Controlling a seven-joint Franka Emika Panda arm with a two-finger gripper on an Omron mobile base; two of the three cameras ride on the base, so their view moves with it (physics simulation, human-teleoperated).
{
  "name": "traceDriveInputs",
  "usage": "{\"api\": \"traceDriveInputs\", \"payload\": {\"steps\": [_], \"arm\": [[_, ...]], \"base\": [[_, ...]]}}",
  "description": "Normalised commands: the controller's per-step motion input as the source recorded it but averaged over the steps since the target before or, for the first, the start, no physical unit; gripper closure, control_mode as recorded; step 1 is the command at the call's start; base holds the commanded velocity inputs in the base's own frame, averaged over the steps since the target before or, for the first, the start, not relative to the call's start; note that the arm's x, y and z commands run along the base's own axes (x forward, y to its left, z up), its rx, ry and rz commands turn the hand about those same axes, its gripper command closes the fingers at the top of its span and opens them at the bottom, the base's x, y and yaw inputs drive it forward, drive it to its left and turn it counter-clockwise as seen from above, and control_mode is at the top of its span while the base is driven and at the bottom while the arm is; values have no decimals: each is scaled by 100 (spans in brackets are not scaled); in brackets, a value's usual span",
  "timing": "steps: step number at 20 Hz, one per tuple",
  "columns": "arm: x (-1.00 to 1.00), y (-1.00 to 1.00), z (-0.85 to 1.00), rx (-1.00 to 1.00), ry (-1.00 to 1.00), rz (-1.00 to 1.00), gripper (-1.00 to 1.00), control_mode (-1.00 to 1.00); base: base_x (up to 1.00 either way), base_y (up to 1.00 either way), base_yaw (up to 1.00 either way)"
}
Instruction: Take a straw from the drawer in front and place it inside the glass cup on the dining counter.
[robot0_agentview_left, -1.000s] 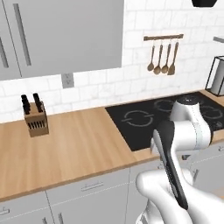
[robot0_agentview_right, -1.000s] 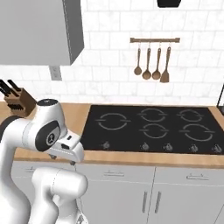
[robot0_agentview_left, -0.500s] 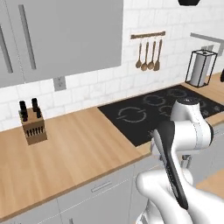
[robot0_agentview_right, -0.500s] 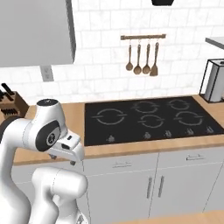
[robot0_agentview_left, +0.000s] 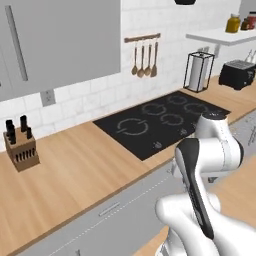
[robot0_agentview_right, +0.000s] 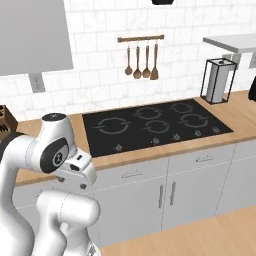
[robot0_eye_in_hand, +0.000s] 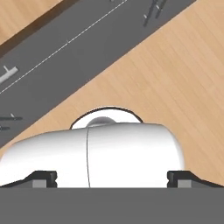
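A: End effector (robot0_eye_in_hand: 112, 178) status?
B: Fingers (robot0_eye_in_hand: 43, 178) set fully apart, nothing between them, aimed down at the wood floor (robot0_eye_in_hand: 175, 78) beside grey cabinet fronts (robot0_eye_in_hand: 65, 48).
A: Surroundings?
B: Wooden countertop (robot0_agentview_left: 75, 170) carrying a black cooktop (robot0_agentview_right: 155, 122), knife block (robot0_agentview_left: 20, 150), paper towel holder (robot0_agentview_right: 217, 80); utensils (robot0_agentview_right: 140, 62) hang on white tile.
A: Straw, cup?
B: Cannot tell.
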Motion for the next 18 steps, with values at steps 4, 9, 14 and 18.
{"api": "traceDriveInputs", "payload": {"steps": [4, 9, 14, 18], "arm": [[0, 0, 0, 0, 0, 0, -100, 100], [0, 1, 3, 0, -4, -5, -100, -100], [10, -36, 7, 3, -19, -12, -100, -100], [24, -99, 0, 16, -8, 0, -100, -100]], "base": [[-49, 34, -29], [-15, 31, -22], [0, 0, 0], [0, 0, 0]]}}
